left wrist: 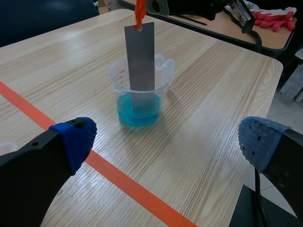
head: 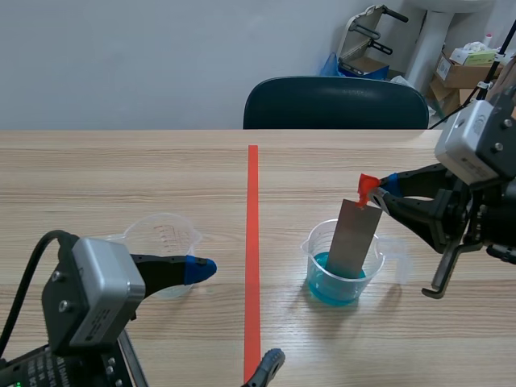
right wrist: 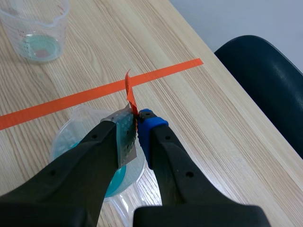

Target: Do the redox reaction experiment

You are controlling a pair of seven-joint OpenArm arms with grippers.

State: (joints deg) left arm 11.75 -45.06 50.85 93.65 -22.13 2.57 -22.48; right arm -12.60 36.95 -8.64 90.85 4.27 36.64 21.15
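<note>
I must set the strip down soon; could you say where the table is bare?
Bare: the far table toward the chair, either side of the tape line. Crowded: right end effector holding the metal strip in the blue-liquid beaker; left end effector beside the clear beaker.

A metal strip (head: 355,238) stood in a beaker (head: 316,256) right of the tape line (head: 252,242); a second beaker (head: 161,232) sat left of it.

The scene view looks from six o'clock toward twelve across the table (head: 121,169). The left wrist view, at seven, faces two; the right, at three, faces nine, closest. All share the cup (head: 322,278).
</note>
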